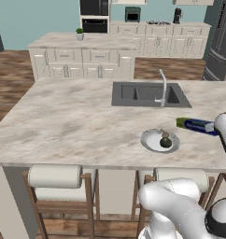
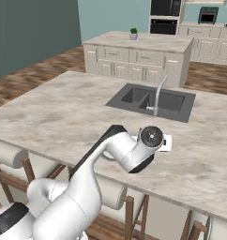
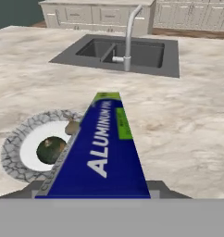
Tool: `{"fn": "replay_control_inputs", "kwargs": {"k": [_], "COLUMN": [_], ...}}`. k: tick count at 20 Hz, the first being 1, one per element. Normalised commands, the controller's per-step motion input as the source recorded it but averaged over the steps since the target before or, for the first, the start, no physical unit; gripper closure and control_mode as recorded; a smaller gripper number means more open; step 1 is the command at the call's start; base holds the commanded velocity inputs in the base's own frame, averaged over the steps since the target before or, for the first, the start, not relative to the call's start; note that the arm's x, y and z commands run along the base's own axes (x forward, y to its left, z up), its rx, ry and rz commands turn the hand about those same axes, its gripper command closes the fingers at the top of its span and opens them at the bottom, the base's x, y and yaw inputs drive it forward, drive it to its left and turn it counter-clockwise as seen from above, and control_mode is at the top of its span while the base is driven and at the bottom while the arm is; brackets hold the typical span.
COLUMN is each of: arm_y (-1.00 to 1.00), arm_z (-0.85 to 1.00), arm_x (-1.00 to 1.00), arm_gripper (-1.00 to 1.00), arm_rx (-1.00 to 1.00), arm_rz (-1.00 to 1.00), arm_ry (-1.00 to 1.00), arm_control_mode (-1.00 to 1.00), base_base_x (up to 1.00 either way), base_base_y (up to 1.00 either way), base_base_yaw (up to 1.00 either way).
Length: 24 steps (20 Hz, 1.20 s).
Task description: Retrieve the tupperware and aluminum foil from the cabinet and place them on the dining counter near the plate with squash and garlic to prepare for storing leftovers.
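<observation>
One aluminum foil (image 3: 102,148) in gripper, beside plate (image 3: 21,148), dining counter (image 1: 63,121).

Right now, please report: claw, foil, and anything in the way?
Claw shut on aluminum foil, carton over dining counter. Plate close beside it, squash on it. Tupperware not seen. Path clear.

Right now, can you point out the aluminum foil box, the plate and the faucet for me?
aluminum foil (image 3: 102,152): hand view, on the blue top face by the lettering.
plate (image 1: 154,141): left base view, on the bare white part left of the squash.
faucet (image 3: 128,37): hand view, on the upright steel neck.
</observation>
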Motion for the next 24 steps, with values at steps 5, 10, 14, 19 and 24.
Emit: {"fn": "replay_control_inputs", "kwargs": {"k": [5, 10, 14, 19, 24], "arm_y": [-0.46, -0.22, -0.09, 0.02, 0.45], "arm_z": [-0.32, -0.58, -0.68, -0.79, -0.58], "arm_x": [0.58, 0.49, 0.41, 0.16, -0.20], "arm_gripper": [1.00, 1.00, 1.00, 1.00, -1.00], "arm_rx": [0.05, 0.00, 0.00, -0.01, -0.11], "arm_rz": [0.00, 0.00, 0.00, -0.01, 0.00], "arm_ry": [0.11, 0.01, 0.00, 0.00, 0.02], "arm_control_mode": [-1.00, -1.00, -1.00, -1.00, -1.00], "base_base_x": [0.00, 0.00, 0.00, 0.00, 0.00], "base_base_y": [0.00, 0.00, 0.00, 0.00, 0.00], "base_base_yaw": [0.00, 0.00, 0.00, 0.00, 0.00]}}
